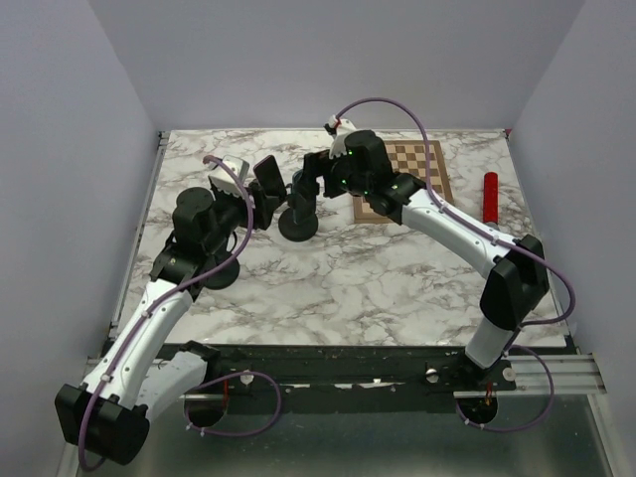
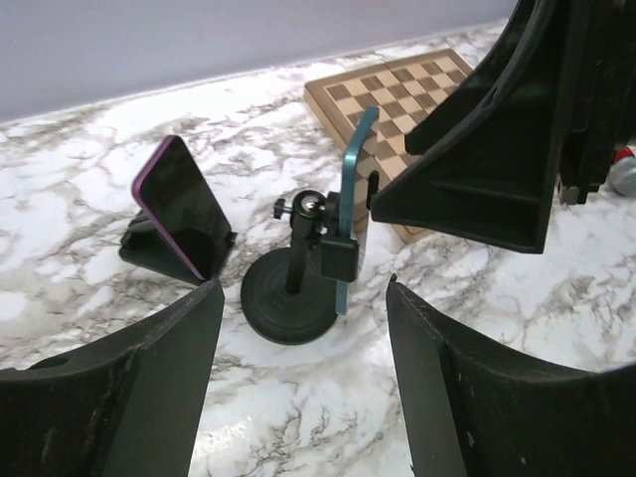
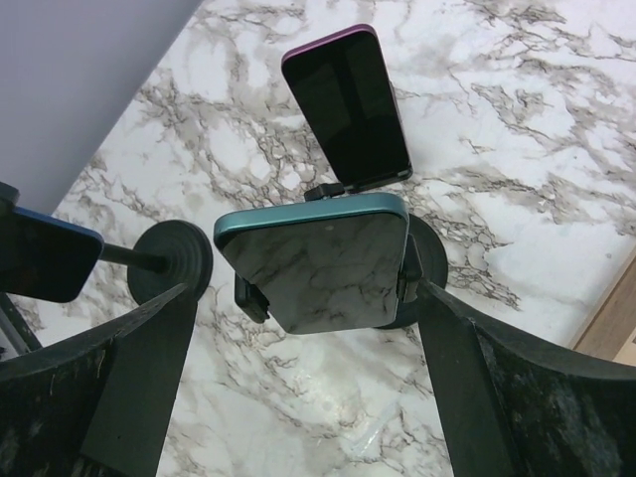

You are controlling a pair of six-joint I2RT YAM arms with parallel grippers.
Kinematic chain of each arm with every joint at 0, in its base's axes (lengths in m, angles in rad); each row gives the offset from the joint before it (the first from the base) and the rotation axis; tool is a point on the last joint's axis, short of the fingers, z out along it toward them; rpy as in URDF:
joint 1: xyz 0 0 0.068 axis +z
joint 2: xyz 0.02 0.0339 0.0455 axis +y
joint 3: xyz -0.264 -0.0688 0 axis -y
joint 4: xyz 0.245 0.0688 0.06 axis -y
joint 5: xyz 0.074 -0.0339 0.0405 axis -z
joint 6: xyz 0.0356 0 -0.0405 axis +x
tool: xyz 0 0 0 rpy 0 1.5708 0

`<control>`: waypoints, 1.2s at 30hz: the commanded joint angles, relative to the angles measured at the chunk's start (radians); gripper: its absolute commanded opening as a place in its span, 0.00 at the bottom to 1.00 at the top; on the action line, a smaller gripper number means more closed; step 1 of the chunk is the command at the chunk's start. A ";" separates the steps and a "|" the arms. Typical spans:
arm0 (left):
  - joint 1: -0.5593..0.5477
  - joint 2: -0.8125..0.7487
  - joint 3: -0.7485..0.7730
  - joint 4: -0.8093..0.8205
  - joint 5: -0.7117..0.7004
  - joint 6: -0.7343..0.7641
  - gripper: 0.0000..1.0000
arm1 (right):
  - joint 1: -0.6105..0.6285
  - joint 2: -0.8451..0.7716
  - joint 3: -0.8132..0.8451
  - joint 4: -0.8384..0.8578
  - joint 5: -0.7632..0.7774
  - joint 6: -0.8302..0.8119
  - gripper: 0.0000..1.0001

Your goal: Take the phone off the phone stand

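Note:
A teal phone sits clamped in a black phone stand with a round base. In the left wrist view the teal phone is edge-on. My right gripper is open, with a finger on each side of the phone and its clamp; the right finger is close beside the clamp arm. My left gripper is open and empty, raised to the left of the stand. From above, the stand stands under the right gripper.
A purple-edged phone leans on a small black rest just left of the stand. A chessboard and a red cylinder lie at the back right. Another round black base stands under my left arm.

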 commanded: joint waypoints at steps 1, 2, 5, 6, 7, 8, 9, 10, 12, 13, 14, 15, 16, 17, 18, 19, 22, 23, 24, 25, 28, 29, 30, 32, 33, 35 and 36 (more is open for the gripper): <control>0.005 -0.058 -0.059 0.087 -0.144 0.009 0.75 | 0.007 0.058 0.046 0.017 0.014 -0.034 0.98; 0.005 -0.063 -0.064 0.108 -0.158 0.003 0.75 | 0.008 0.068 0.051 0.016 0.014 -0.035 0.98; 0.005 -0.066 -0.069 0.124 -0.155 -0.002 0.75 | 0.008 0.079 0.052 0.039 0.006 -0.047 0.98; 0.005 -0.060 -0.066 0.121 -0.148 -0.007 0.75 | 0.008 0.081 0.052 0.047 0.008 -0.048 0.98; 0.005 -0.051 -0.061 0.117 -0.143 -0.011 0.75 | 0.008 0.087 0.057 0.048 0.015 -0.047 0.98; 0.005 -0.043 -0.056 0.112 -0.139 -0.016 0.75 | 0.007 0.094 0.065 0.043 0.024 -0.045 0.97; 0.005 -0.035 -0.051 0.110 -0.133 -0.018 0.75 | 0.008 0.101 0.074 0.037 0.035 -0.042 0.96; 0.004 -0.030 -0.049 0.110 -0.129 -0.019 0.75 | 0.008 0.106 0.081 0.033 0.041 -0.042 0.95; 0.005 -0.024 -0.047 0.113 -0.124 -0.024 0.75 | 0.007 0.112 0.085 0.040 0.040 -0.036 0.95; 0.005 -0.021 -0.046 0.113 -0.119 -0.026 0.75 | 0.008 0.114 0.083 0.050 0.038 -0.031 0.95; 0.005 -0.018 -0.044 0.110 -0.117 -0.027 0.75 | 0.007 0.116 0.081 0.062 0.035 -0.027 0.95; 0.005 -0.013 -0.042 0.107 -0.114 -0.029 0.75 | 0.008 0.121 0.083 0.068 0.034 -0.021 0.95; 0.005 -0.010 -0.041 0.105 -0.114 -0.029 0.75 | 0.009 0.126 0.085 0.077 0.032 -0.016 0.95; 0.005 -0.008 -0.040 0.105 -0.113 -0.031 0.75 | 0.009 0.128 0.086 0.085 0.032 -0.010 0.95; 0.005 -0.005 -0.039 0.104 -0.112 -0.031 0.75 | 0.009 0.133 0.089 0.090 0.034 -0.005 0.95; 0.005 -0.003 -0.039 0.102 -0.113 -0.031 0.75 | 0.010 0.138 0.094 0.090 0.040 -0.002 0.95; 0.005 0.005 -0.038 0.101 -0.113 -0.032 0.75 | 0.015 0.151 0.104 0.088 0.056 0.002 0.91; 0.005 0.009 -0.037 0.099 -0.109 -0.034 0.75 | 0.019 0.153 0.102 0.091 0.056 0.002 0.89; 0.004 0.016 -0.033 0.096 -0.107 -0.037 0.75 | 0.021 0.154 0.100 0.095 0.058 -0.002 0.88; 0.005 0.022 -0.030 0.093 -0.105 -0.038 0.75 | 0.025 0.154 0.096 0.097 0.066 -0.005 0.86; 0.005 0.038 -0.021 0.093 -0.103 -0.042 0.75 | 0.036 0.148 0.085 0.101 0.086 -0.015 0.84; 0.005 0.041 -0.019 0.093 -0.103 -0.043 0.75 | 0.037 0.145 0.081 0.104 0.091 -0.014 0.83; 0.005 0.043 -0.019 0.093 -0.100 -0.044 0.75 | 0.039 0.142 0.074 0.110 0.095 -0.017 0.81; 0.005 0.048 -0.018 0.093 -0.088 -0.046 0.75 | 0.040 0.142 0.069 0.111 0.101 -0.021 0.79; 0.005 0.053 -0.016 0.093 -0.081 -0.047 0.75 | 0.040 0.143 0.069 0.109 0.101 -0.024 0.79; 0.005 0.061 -0.013 0.093 -0.069 -0.050 0.75 | 0.040 0.146 0.065 0.108 0.131 -0.026 0.83; 0.005 0.064 -0.013 0.093 -0.066 -0.050 0.75 | 0.041 0.146 0.062 0.108 0.135 -0.027 0.86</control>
